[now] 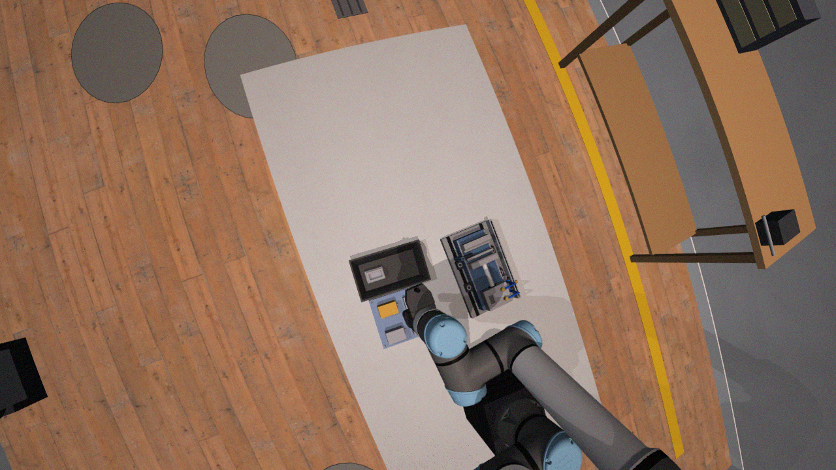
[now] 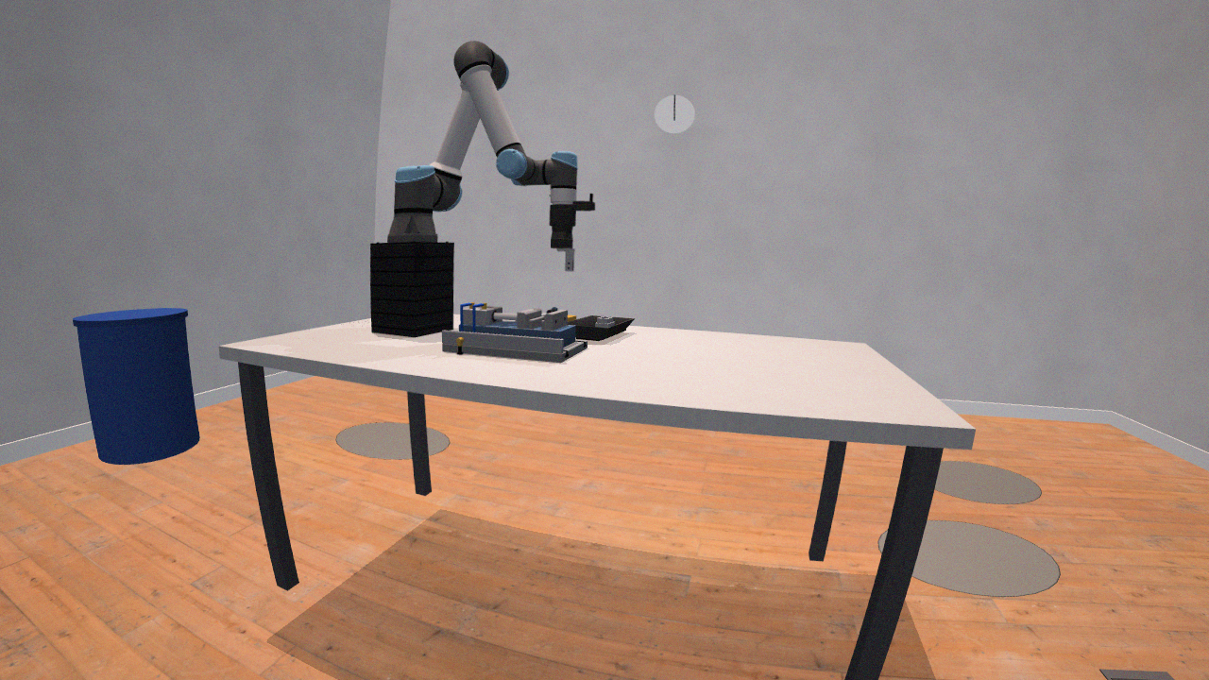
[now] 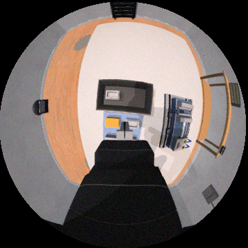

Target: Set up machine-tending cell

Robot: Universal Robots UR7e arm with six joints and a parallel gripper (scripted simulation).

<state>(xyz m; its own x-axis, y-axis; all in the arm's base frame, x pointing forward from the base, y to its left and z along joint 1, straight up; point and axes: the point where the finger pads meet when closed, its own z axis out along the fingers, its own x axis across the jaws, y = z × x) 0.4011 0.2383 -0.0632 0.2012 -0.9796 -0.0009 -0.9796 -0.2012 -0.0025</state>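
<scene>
While our gripper (image 2: 570, 263) hangs shut and empty | aluminium blank (image 1: 395, 335) lies below, lower left of frame.

Orange-yellow brass blank (image 1: 386, 310), pale-blue infeed plate (image 1: 382, 335), black outfeed tray (image 1: 357, 279)

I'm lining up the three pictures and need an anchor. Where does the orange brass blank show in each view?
Top: the brass blank lies on the blue plate, below the dark tray.
Exterior: a sliver shows just behind the vise's right end.
Wrist: brass blank left of the shut gripper.
Shared landmark: the dark tray.
</scene>
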